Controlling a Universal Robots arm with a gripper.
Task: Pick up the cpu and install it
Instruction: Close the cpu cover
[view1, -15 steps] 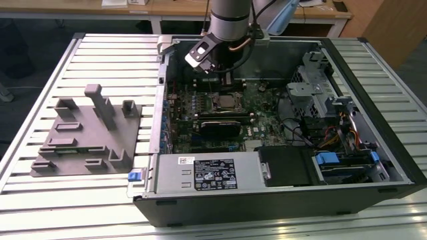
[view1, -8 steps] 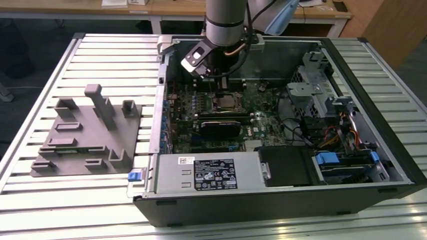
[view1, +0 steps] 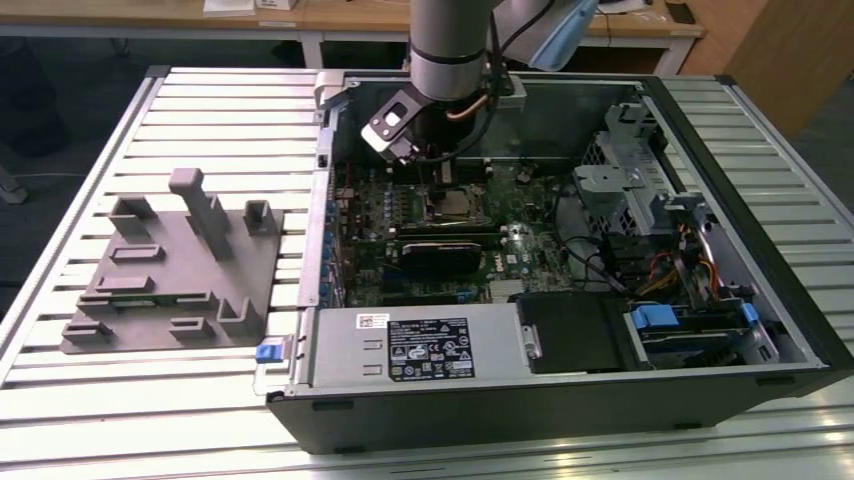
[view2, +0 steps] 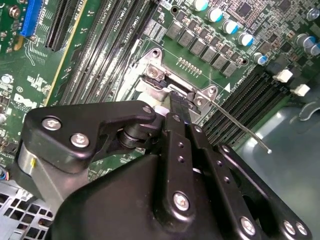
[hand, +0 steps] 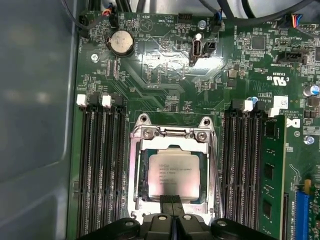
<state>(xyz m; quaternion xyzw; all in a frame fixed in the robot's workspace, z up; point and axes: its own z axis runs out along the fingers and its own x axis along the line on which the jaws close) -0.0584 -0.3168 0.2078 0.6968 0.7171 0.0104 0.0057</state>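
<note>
Silver-topped cpu lying in its socket, closed fingers at one edge

Pale silver metal on top with a thin green rim, the flat, nearly square cpu (hand: 177, 174) lies level inside the bright steel socket frame (hand: 172, 134) on the green motherboard (hand: 165, 60) in the first wrist view. The black gripper (hand: 172, 199) hangs over one edge of the chip. Its fingers (hand: 166, 201) are pressed together with only a seam between them and hold nothing. I cannot tell whether the tips touch that edge or just clear it. The chip spreads away from the tips across the frame, its sides parallel to the black ribbed memory slots (hand: 100, 165). Being square, it has no real long axis. In the second wrist view a thin steel latch lever (view2: 240, 125) juts out beside the socket.
</note>
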